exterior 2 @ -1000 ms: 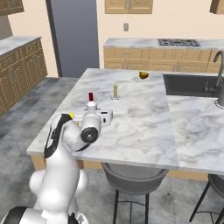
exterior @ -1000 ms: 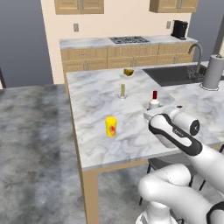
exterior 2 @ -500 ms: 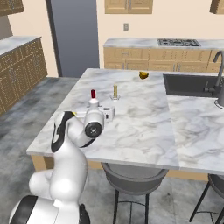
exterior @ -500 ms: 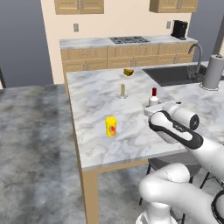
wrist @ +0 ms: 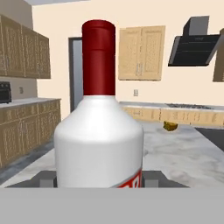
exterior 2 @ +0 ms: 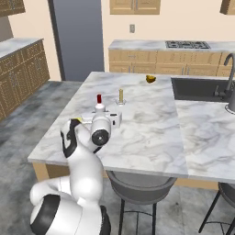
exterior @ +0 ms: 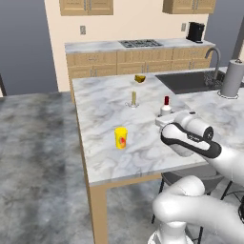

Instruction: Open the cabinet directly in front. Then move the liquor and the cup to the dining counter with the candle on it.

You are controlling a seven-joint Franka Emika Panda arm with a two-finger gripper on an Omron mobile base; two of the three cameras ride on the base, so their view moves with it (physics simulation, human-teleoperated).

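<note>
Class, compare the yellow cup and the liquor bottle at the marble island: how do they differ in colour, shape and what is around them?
The cup is bright yellow with a red-orange mark; the liquor is white with a red cap. The cup is short and wide; the liquor is taller with a narrow neck. The cup stands free near the counter's edge; the liquor is held between the fingers of the gripper. Both are upright, but only the cup stands on the dining counter.

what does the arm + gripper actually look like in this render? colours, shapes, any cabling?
Glossy white arm built from rounded, bulbous shell segments, with dark black bands at the joints. One round joint cap faces the right base view as a black disc with a small light mark at its centre. The gripper has a boxy white body; its two finger tips are small, flat and dark grey. No cables visible.
</note>
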